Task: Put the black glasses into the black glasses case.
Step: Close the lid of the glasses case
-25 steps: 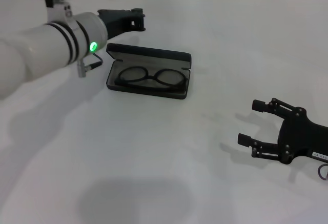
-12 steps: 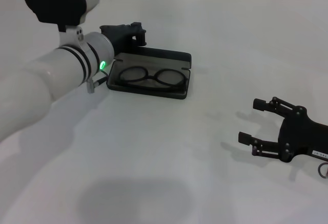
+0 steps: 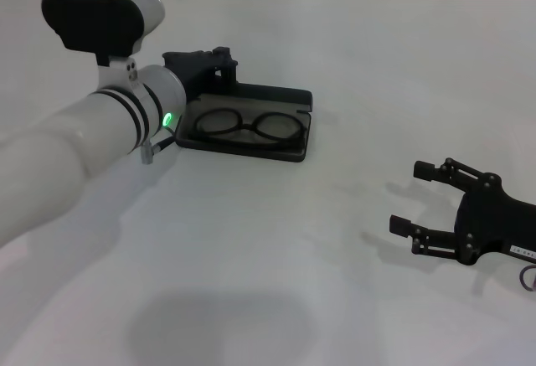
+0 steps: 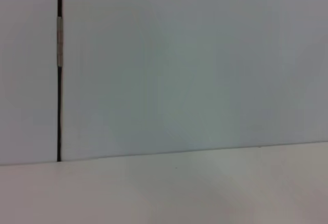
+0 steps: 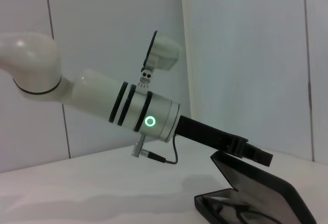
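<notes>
Sitting inside the black glasses case (image 3: pixel 289 136) on its grey lining are the black glasses (image 3: pixel 249 125), lenses side by side. The left gripper (image 3: pixel 219 63) is right at the case's raised lid, on the far side, and its fingers are closed. The right gripper (image 3: pixel 419 203) hovers over the white table (image 3: pixel 276 257), well apart from the case, fingers spread.

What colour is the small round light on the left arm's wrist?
Green. The light shows best in the right wrist view, as a glowing ring on the white left arm.
</notes>
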You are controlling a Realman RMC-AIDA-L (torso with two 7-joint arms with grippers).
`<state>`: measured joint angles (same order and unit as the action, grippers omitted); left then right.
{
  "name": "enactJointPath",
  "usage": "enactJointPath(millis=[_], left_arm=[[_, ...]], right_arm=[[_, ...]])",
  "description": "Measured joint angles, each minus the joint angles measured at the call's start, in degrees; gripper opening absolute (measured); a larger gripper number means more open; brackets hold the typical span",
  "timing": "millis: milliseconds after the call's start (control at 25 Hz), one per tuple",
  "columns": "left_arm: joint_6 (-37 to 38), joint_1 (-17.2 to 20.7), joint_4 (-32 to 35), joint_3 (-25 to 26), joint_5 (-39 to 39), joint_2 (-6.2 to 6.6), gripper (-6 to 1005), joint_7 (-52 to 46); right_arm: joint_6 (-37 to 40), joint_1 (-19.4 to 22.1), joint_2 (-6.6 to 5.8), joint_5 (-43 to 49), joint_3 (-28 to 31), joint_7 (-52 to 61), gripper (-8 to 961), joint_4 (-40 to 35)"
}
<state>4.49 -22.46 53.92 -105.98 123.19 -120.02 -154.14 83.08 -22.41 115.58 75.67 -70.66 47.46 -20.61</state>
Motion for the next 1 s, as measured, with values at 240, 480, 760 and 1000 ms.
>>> enactJointPath(millis=[240, 480, 760, 1000], left_arm=[[-1.8, 0.8, 0.0, -1.8, 0.1, 0.10, 20, 0.0], [-4.6, 1.9, -0.3, -3.8, 0.2, 0.15, 20, 0.0], [-5.3, 2.3, -1.3, -4.7, 0.0, 0.14, 21, -0.2], [-6.4, 2.9, -1.5, -5.5, 0.0, 0.14, 21, -0.3]], right_arm=[[-0.1, -0.1, -0.01, 0.0, 0.0, 0.0, 884, 0.0], [-0.3, -0.5, -0.08, 0.0, 0.0, 0.0, 884, -0.1], [-0.4, -0.6, -0.09, 0.0, 0.0, 0.0, 884, 0.0], [-0.4, -0.6, -0.09, 0.0, 0.0, 0.0, 884, 0.0]])
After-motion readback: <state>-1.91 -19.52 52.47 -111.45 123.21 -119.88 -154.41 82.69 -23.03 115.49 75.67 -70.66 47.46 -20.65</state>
